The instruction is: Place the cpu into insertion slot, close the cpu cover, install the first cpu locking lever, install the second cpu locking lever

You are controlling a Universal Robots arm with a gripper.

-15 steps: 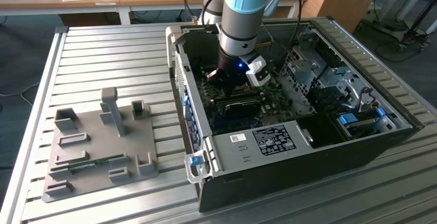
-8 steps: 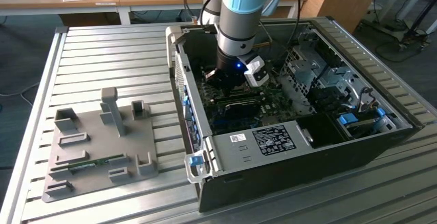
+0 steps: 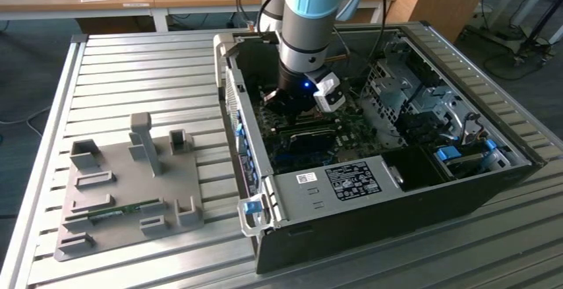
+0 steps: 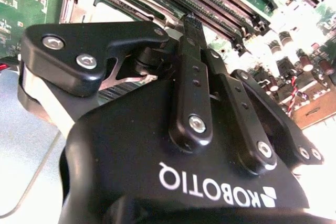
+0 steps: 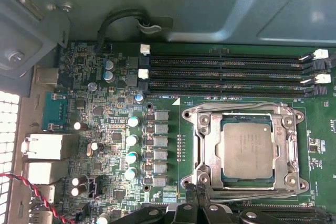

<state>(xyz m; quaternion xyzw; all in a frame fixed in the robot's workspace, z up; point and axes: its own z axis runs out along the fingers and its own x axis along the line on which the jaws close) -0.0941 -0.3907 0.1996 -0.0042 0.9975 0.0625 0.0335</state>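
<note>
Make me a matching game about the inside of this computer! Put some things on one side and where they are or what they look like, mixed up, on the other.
Things:
1. chip
2. memory slots
3. grey holder plate
4. gripper

Descriptions:
A. long, black and narrow, lying side by side
B. on the slatted table, outside the computer case
C. silver square sitting in the socket with the metal frame around it
D. black, right at the socket's edge

Pairs: 1-C, 2-A, 3-B, 4-D
</note>
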